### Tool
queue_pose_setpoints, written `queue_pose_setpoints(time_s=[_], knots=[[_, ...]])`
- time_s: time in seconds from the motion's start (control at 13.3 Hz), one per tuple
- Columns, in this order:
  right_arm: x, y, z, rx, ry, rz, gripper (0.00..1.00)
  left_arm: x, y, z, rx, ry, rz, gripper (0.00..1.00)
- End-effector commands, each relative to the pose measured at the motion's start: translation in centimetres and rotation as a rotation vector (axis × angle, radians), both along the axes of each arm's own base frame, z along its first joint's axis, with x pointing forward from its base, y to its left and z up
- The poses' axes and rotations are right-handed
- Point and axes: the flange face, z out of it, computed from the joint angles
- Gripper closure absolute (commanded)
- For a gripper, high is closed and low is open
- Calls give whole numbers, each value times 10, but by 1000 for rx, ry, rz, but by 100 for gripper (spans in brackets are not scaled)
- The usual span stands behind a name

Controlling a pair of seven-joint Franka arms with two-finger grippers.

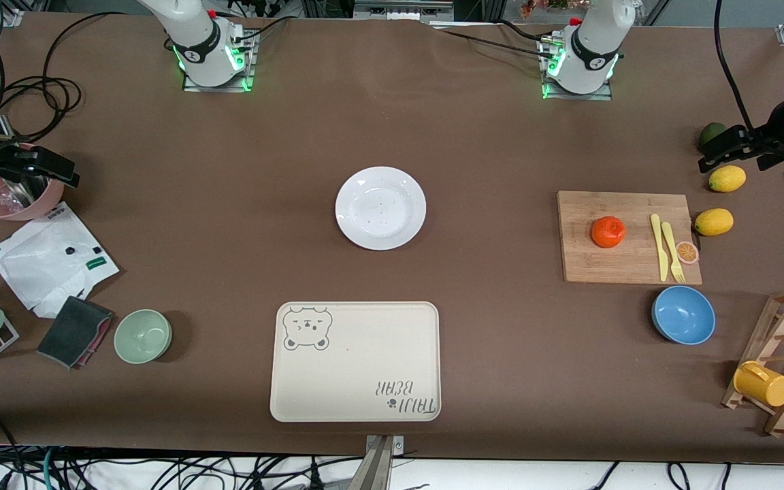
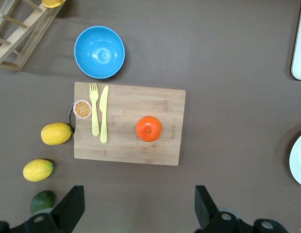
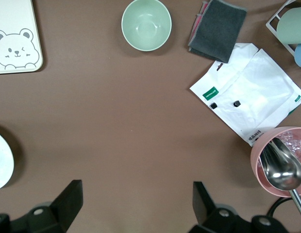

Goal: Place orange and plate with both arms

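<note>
pink bucket (image 3: 281, 162) holds metal scoop (image 3: 281, 170), clear bits.

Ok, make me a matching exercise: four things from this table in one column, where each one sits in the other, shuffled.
Things:
1. orange
2. plate
3. blue bowl
4. yellow cup

Places:
A. on the wooden rack
B. on the table, nearer the front camera than the cutting board
C. on the cutting board, beside the yellow knife and fork
D. on the bare table, farther from the front camera than the bear-print tray

Pairs: 1-C, 2-D, 3-B, 4-A
</note>
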Motion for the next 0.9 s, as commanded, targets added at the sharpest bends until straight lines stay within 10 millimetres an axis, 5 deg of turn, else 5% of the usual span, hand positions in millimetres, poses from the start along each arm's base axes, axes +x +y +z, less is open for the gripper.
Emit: queue_pose_setpoints(time_s=[0.0, 0.45, 0.6, 0.83], knots=[[-7, 0, 8, 16, 2, 5, 0, 3, 2, 5, 7, 5, -22, 0], [-7, 1, 8, 16, 2, 7, 0, 4, 2, 1, 7, 13, -19, 0], [-7, 1, 8, 16, 2, 7, 0, 6, 5, -18, 3, 63, -12, 0], [-7, 1, 7, 17, 5, 7, 0, 27, 0, -78, -7, 180, -40, 0]])
